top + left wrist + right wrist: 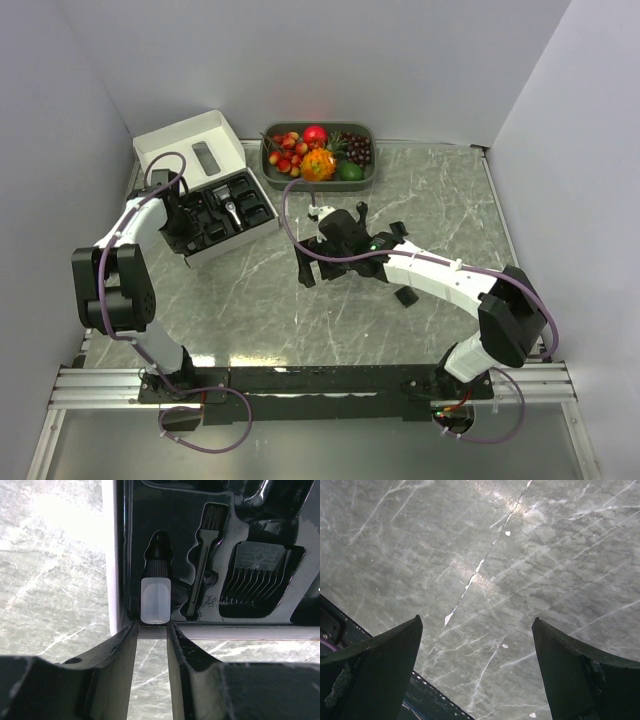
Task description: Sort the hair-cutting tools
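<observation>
My left gripper (152,626): jaws partly apart, empty, tips just beside small bottle (155,601).
My right gripper (477,625): jaws spread wide, empty, above table (545,555).

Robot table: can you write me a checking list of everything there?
Surface: grey marbled tabletop, white veins.
Job's things: milky plastic bottle with black cap, black brush and black comb guard sit in the black insert of the white cardboard box; small black piece lies loose on the table.
Clutter: grey tray of colourful fruit.
Grippers: left gripper narrowly open at the bottle; right gripper wide open, empty.
Cables: purple cables trail along both arms.
Surroundings: plain pale walls.
</observation>
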{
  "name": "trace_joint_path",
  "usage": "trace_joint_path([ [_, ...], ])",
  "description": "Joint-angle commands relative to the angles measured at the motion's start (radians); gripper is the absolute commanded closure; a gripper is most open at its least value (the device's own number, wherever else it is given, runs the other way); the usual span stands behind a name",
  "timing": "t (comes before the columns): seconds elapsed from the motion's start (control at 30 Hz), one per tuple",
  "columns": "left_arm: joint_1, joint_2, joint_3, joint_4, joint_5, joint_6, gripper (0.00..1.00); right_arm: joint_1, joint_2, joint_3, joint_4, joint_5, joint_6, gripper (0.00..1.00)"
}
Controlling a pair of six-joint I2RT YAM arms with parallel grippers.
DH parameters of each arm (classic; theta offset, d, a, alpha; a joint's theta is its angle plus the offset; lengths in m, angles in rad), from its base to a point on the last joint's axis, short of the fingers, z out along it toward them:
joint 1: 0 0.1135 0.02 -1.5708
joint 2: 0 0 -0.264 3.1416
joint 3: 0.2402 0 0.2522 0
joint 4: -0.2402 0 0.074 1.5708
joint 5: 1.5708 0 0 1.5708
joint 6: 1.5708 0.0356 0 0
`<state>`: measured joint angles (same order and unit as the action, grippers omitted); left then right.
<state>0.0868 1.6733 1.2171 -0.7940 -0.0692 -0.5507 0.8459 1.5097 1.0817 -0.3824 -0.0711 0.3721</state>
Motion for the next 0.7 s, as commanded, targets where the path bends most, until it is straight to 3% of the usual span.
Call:
trace_joint_path([
  [0.0, 0.013, 0.022, 0.006, 0.026, -0.041, 0.025, 0.64, 0.01, 0.003, 0.041, 0.019, 0.014, -0.015, 0.0],
  [0.43, 0.013, -0.012, 0.013, 0.025, -0.07, 0.037, 0.64, 0.022, 0.017, 0.052, 0.011, 0.027, -0.016, 0.0],
  [0.67, 0.013, 0.011, 0.053, 0.027, -0.086, 0.035, 0.55, 0.03, 0.024, 0.057, 0.008, 0.03, -0.018, 0.01],
])
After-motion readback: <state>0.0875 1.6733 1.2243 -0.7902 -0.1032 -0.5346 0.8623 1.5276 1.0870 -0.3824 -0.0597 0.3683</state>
